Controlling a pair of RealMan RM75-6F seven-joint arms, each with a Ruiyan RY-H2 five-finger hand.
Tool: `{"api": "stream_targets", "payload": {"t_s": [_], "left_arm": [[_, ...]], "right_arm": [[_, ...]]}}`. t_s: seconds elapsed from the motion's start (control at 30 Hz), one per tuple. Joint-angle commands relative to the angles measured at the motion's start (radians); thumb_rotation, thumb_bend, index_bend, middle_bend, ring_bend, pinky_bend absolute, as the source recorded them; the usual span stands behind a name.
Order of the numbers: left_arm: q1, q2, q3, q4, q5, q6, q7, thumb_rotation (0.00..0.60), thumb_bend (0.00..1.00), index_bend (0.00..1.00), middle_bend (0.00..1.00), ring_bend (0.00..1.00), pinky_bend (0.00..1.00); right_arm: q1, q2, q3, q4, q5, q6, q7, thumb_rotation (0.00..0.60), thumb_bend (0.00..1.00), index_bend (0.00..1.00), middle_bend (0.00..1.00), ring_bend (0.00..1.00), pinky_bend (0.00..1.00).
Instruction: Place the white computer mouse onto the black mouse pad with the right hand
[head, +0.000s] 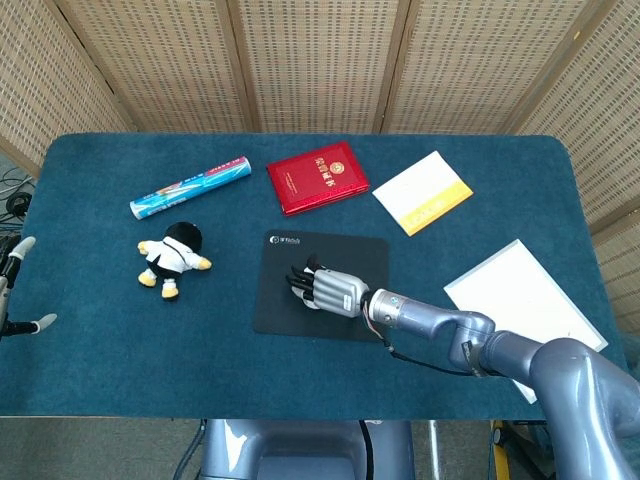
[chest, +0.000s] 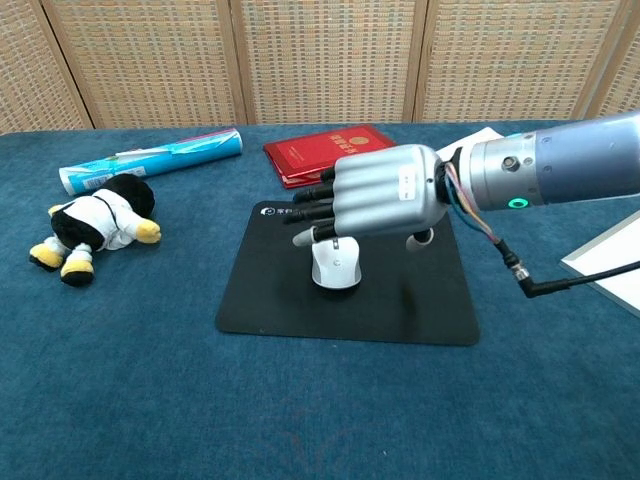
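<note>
blue table (chest: 120, 380); mouse pad (chest: 270, 300) logo unreadable

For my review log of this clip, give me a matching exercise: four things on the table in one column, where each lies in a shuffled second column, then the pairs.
Things:
1. mouse
2. plush doll
3. red booklet
4. right hand

Places:
A. behind the pad, nearer the screen wall
B. on the pad
C. above the mouse, fingers spread
D. left of the pad, on the blue cloth

Pairs: 1-B, 2-D, 3-A, 4-C
</note>
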Motion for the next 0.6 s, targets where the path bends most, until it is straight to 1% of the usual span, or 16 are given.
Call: {"api": "stream_targets", "payload": {"t_s": [0.03, 0.1, 0.2, 0.23, 0.3, 0.43, 0.47, 0.53, 0.6], "left_arm": [[0.003, 0.003, 0.005, -0.001, 0.008, 0.000, -0.010, 0.600, 0.00, 0.00, 0.00, 0.00, 0.00], [0.005, 0.005, 0.011, 0.000, 0.021, -0.004, -0.022, 0.600, 0.00, 0.00, 0.00, 0.00, 0.00], [0.007, 0.009, 0.019, 0.006, 0.051, -0.003, -0.047, 0.600, 0.00, 0.00, 0.00, 0.00, 0.00], [0.008, 0.009, 0.021, 0.008, 0.057, -0.001, -0.050, 0.600, 0.00, 0.00, 0.00, 0.00, 0.00], [0.010, 0.007, 0.024, 0.013, 0.085, 0.013, -0.061, 0.600, 0.00, 0.00, 0.00, 0.00, 0.00], [0.019, 0.006, 0.031, 0.011, 0.120, 0.041, -0.070, 0.600, 0.00, 0.00, 0.00, 0.00, 0.00], [0.022, 0.005, 0.033, 0.010, 0.128, 0.049, -0.070, 0.600, 0.00, 0.00, 0.00, 0.00, 0.00], [0.027, 0.001, 0.039, 0.008, 0.146, 0.063, -0.065, 0.600, 0.00, 0.00, 0.00, 0.00, 0.00], [0.033, -0.003, 0.049, 0.006, 0.166, 0.073, -0.061, 0.600, 0.00, 0.00, 0.00, 0.00, 0.00]], "right_arm": [[-0.073, 0.101, 0.018, -0.101, 0.042, 0.088, -0.037, 0.600, 0.00, 0.00, 0.00, 0.00, 0.23], [-0.120, 0.140, 0.023, -0.138, 0.069, 0.135, -0.048, 0.600, 0.00, 0.00, 0.00, 0.00, 0.22], [-0.219, 0.194, 0.029, -0.179, 0.128, 0.235, -0.041, 0.600, 0.00, 0.00, 0.00, 0.00, 0.22], [-0.245, 0.205, 0.031, -0.189, 0.146, 0.260, -0.033, 0.600, 0.02, 0.00, 0.00, 0.00, 0.22], [-0.349, 0.233, 0.041, -0.226, 0.211, 0.375, 0.020, 0.600, 0.04, 0.00, 0.00, 0.00, 0.21], [-0.512, 0.247, 0.043, -0.252, 0.273, 0.567, 0.103, 0.600, 0.05, 0.00, 0.00, 0.00, 0.17], [-0.549, 0.248, 0.041, -0.256, 0.287, 0.605, 0.128, 0.600, 0.04, 0.00, 0.00, 0.00, 0.16], [-0.618, 0.250, 0.036, -0.263, 0.315, 0.666, 0.166, 0.600, 0.02, 0.00, 0.00, 0.00, 0.14], [-0.683, 0.252, 0.034, -0.283, 0.353, 0.712, 0.189, 0.600, 0.00, 0.00, 0.00, 0.00, 0.10]]}}
